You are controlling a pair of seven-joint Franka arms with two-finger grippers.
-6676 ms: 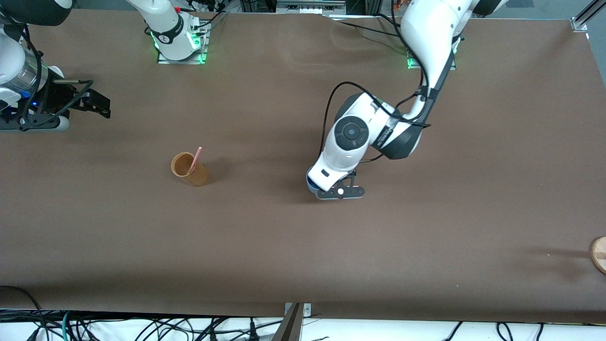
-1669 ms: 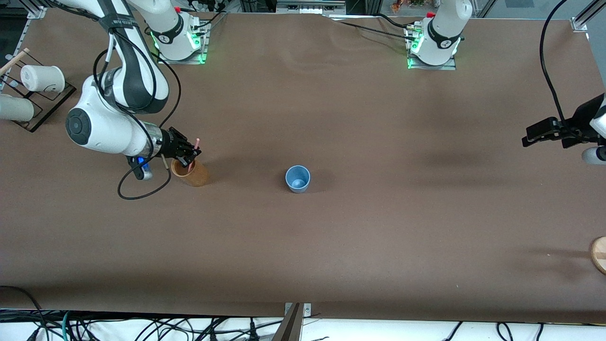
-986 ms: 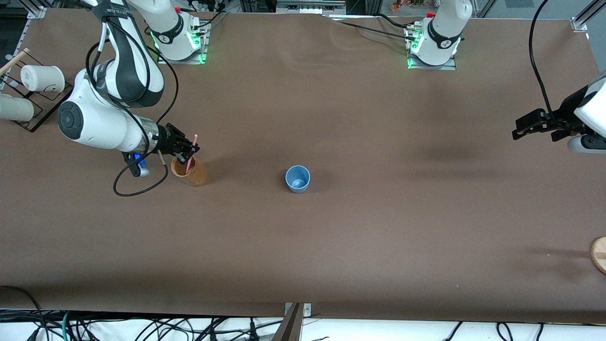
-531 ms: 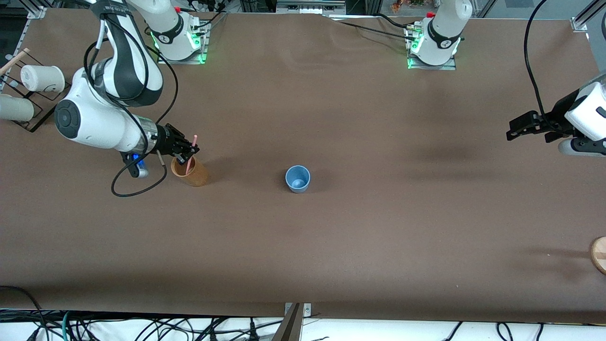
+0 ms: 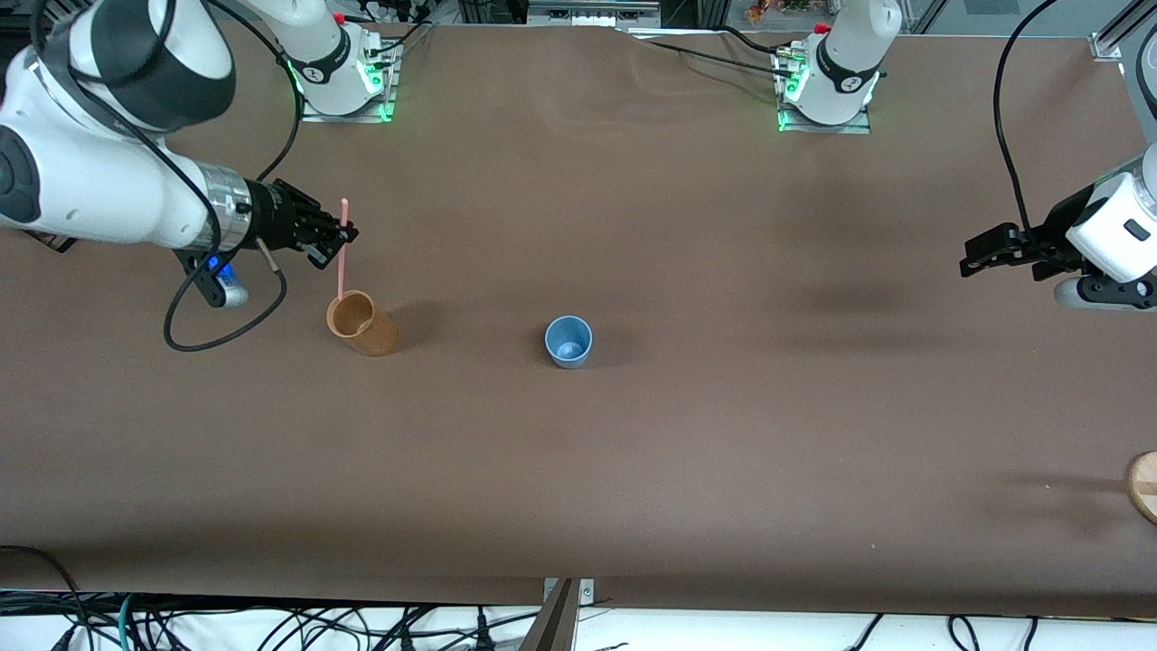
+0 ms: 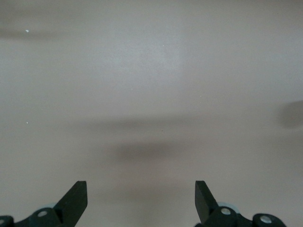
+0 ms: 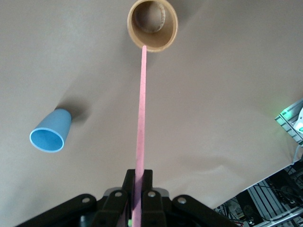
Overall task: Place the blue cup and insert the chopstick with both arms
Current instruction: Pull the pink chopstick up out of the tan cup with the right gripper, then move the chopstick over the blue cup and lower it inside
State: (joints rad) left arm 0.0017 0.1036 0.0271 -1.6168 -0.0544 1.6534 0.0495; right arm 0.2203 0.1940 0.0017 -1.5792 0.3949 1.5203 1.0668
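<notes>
The blue cup stands upright and empty near the table's middle; it also shows in the right wrist view. My right gripper is shut on the pink chopstick and holds it upright in the air, its lower tip just above the rim of the orange-brown cup. In the right wrist view the chopstick runs from my gripper toward the brown cup. My left gripper is open and empty over bare table at the left arm's end; its fingers show wide apart.
A round wooden piece lies at the table's edge at the left arm's end, nearer the front camera. The arm bases stand along the back edge.
My right gripper has risen with the chopstick, lifting it out of the orange-brown cup. My left arm has moved away from the table's middle.
</notes>
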